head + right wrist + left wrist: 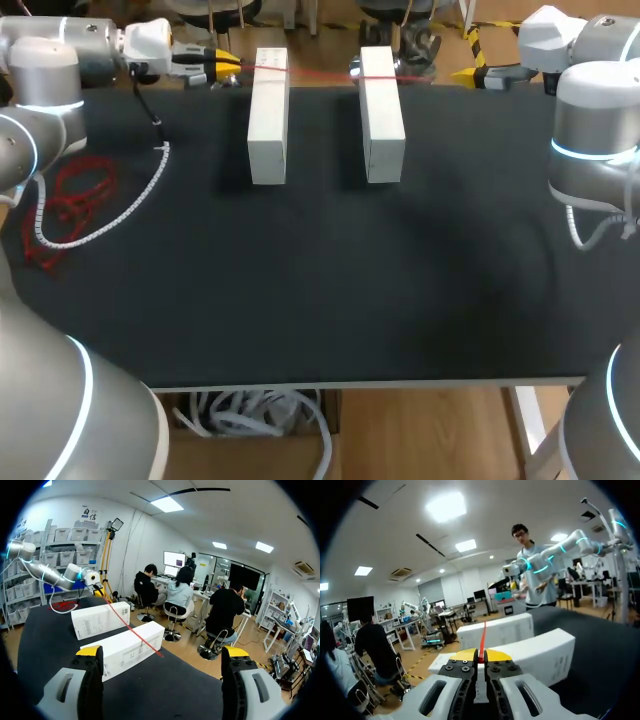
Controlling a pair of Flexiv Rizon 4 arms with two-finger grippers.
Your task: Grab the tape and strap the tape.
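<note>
— Black table (320, 300), and not much on it. How many blocks do you count?

— Two, both white: the left block (268, 118) at about eleven o'clock and the right block (381, 112) at about twelve, lying side by side with a gap between them.

— And the tape?

— One thin red tape (320, 73), pulled straight across the far ends of both blocks. It starts in the left gripper (228, 66), out at eleven o'clock by the far edge, and its loose end stops just past the right block.

— Is that gripper holding it?

— Yes, the wrist view shows both fingers pinched together on the strip, which runs ahead from between the yellow tips.

— The other one?

— The right gripper (465, 74) sits at one o'clock, off the far edge, fingers spread wide with nothing between them. The tape end is near it but apart.

— Anything else?

— One red tangle (70, 205) at nine o'clock, and one white coil (130, 200) curving round beside it.
</note>
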